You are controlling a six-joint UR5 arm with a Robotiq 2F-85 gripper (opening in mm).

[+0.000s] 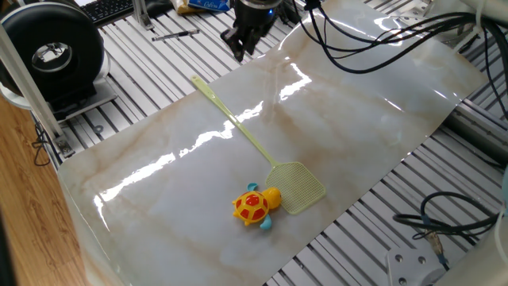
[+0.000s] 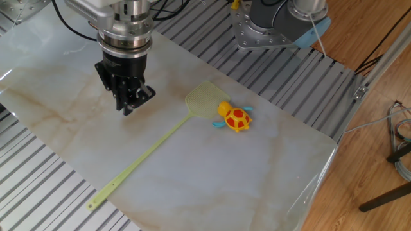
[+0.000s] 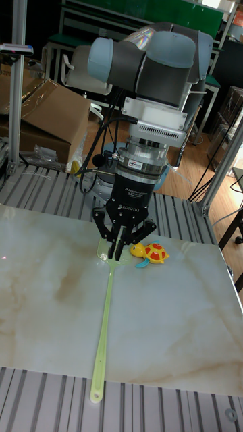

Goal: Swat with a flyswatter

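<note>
One flyswatter [image 1: 252, 141] lies flat on a marble-patterned table [image 1: 357, 127], its mesh head beside an orange-and-yellow turtle toy [image 1: 255, 206], the handle running away toward the table's far edge. The UR5's gripper [image 2: 128, 102] hangs above the surface, off to one side of the handle, fingers closed and holding nothing
</note>
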